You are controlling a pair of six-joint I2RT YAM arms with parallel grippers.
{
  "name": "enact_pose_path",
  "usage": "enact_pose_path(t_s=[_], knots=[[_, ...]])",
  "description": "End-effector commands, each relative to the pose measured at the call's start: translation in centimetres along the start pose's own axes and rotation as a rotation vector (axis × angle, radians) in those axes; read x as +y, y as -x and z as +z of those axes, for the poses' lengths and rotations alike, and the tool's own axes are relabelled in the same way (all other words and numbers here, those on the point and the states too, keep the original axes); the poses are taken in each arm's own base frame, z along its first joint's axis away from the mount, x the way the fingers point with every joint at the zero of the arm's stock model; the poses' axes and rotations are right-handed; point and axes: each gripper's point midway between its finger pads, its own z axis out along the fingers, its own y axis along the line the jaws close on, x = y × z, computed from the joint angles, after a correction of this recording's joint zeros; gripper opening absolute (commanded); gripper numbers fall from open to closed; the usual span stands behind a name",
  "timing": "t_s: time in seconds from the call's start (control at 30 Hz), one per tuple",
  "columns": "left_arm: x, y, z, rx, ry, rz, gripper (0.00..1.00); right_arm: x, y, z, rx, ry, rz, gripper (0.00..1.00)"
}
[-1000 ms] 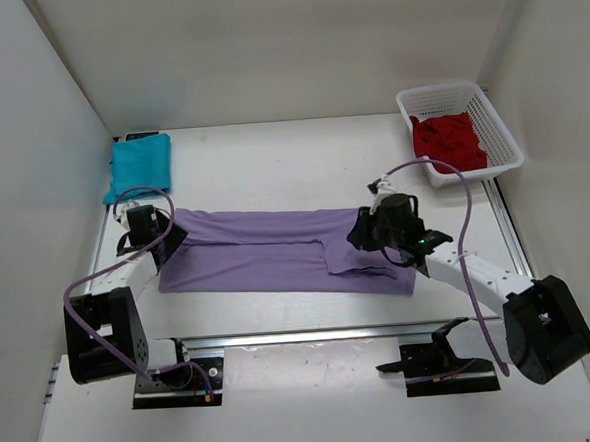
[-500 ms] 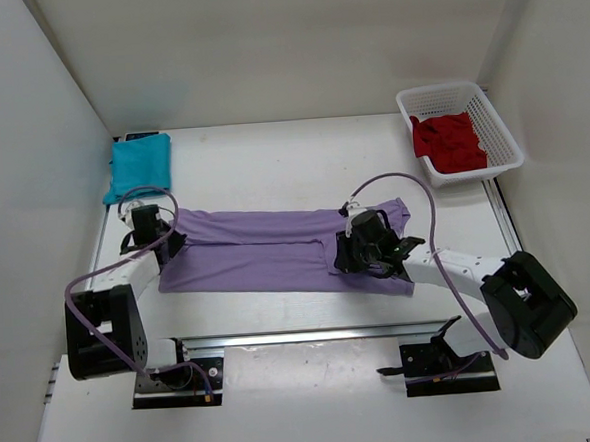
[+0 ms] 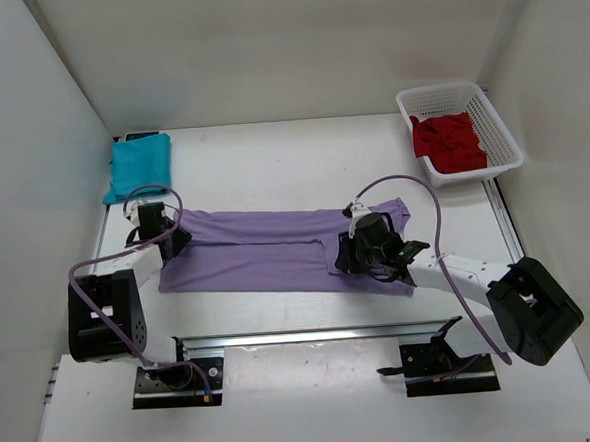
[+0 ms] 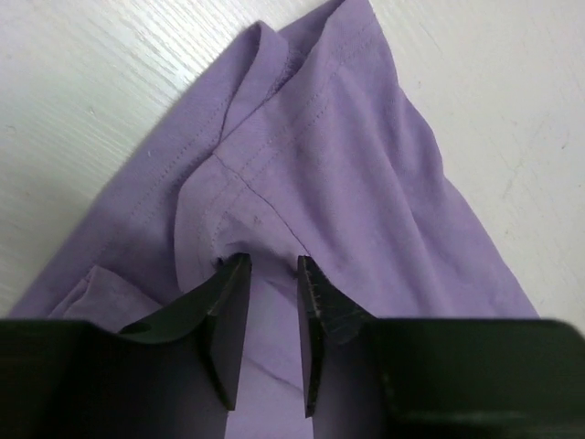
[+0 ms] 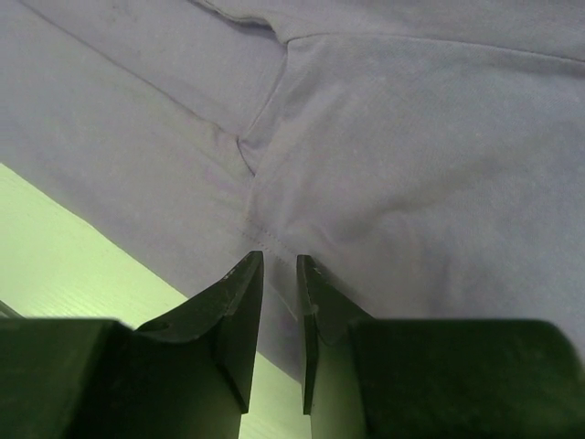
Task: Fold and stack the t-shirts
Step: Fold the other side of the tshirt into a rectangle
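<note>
The lavender t-shirt (image 3: 267,253) lies in a long folded band across the table's middle. My left gripper (image 3: 173,235) is at its left end. In the left wrist view the gripper (image 4: 272,261) has its jaws nearly together, with puckered lavender cloth (image 4: 347,137) between them. My right gripper (image 3: 343,255) is on the shirt's right part, near the front edge. In the right wrist view its slightly parted fingers are over the lavender cloth (image 5: 411,137). The teal t-shirt (image 3: 138,165) lies folded at the far left. The dark red t-shirt (image 3: 448,141) lies crumpled in the basket.
The white mesh basket (image 3: 505,128) stands at the far right corner. White walls close in the table on the left, back and right. A metal rail (image 3: 302,334) runs along the near edge between the arm bases.
My right gripper has moved left and down onto the shirt, uncovering the shirt's right end. My left gripper has shifted slightly away from me at the shirt's left end.
</note>
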Motion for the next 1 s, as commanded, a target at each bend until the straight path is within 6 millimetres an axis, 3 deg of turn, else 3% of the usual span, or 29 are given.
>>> enact_pose_path(t_s=[0.0, 0.03, 0.1, 0.2, 0.23, 0.4, 0.47, 0.57, 0.7, 0.77, 0.9, 0.97], knots=[[-2.1, 1.6, -0.3, -0.048, -0.043, -0.002, 0.37, 0.9, 1.7, -0.2, -0.070, 0.034, 0.003, 0.20], [-2.1, 1.3, -0.2, -0.041, -0.040, 0.003, 0.35, 1.0, 1.7, -0.3, -0.068, 0.039, 0.001, 0.20], [-2.0, 0.7, -0.1, -0.026, -0.039, 0.010, 0.18, 1.1, 1.3, -0.1, -0.057, 0.041, 0.000, 0.20], [-1.4, 0.2, -0.5, -0.014, -0.031, 0.013, 0.01, 0.6, 1.5, -0.1, -0.066, 0.029, 0.012, 0.20], [-1.1, 0.0, -0.8, -0.014, -0.033, 0.008, 0.00, 0.4, 1.3, -0.1, -0.060, 0.024, 0.015, 0.20], [-1.8, -0.6, -3.2, -0.031, -0.086, 0.054, 0.00, -0.1, 1.5, -0.1, -0.061, 0.003, 0.022, 0.20], [-1.6, -0.5, -4.2, -0.049, -0.087, 0.050, 0.00, -0.1, 0.7, 0.0, -0.037, 0.004, 0.021, 0.20], [-1.4, -2.4, -5.0, -0.022, -0.103, 0.081, 0.01, -0.4, -0.2, 0.2, -0.022, 0.006, 0.041, 0.20], [0.7, -5.2, -4.8, 0.036, -0.079, 0.079, 0.26, -0.6, -1.4, 0.4, -0.002, 0.001, 0.054, 0.20], [2.2, -6.9, -4.6, 0.083, -0.062, 0.079, 0.32, -0.7, -1.7, 0.5, 0.005, 0.002, 0.052, 0.20], [2.1, -6.5, -4.8, 0.079, -0.071, 0.056, 0.29, -1.1, -2.9, 0.4, 0.033, -0.016, 0.053, 0.20], [1.0, -5.3, -5.5, 0.041, -0.102, 0.059, 0.27, -0.8, -2.9, 0.2, 0.034, -0.002, 0.059, 0.20]])
